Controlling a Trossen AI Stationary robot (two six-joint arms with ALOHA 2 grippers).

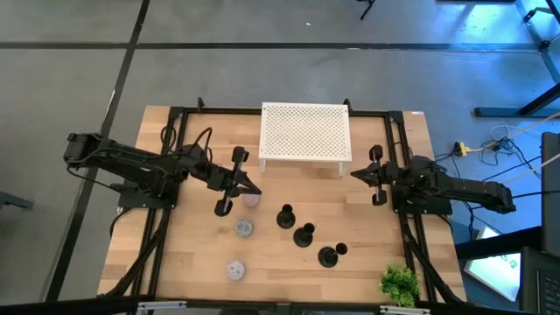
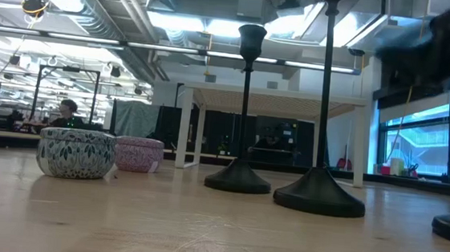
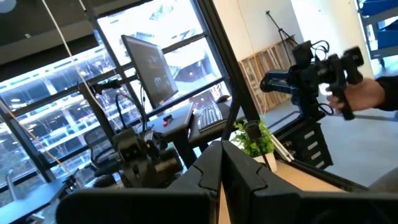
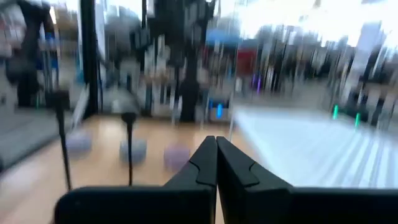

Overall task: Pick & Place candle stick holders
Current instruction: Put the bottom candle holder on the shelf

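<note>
Nothing looks placed yet: three candle stick holders [image 1: 306, 234] stand lower centre of the desk [image 1: 367, 254]. Left tool [image 1: 255, 191] and right tool [image 1: 353, 174] hover clenched, empty.

You have no text, label, brand, number or sign to read anywhere here, not on the table, nor in the room behind it
</note>
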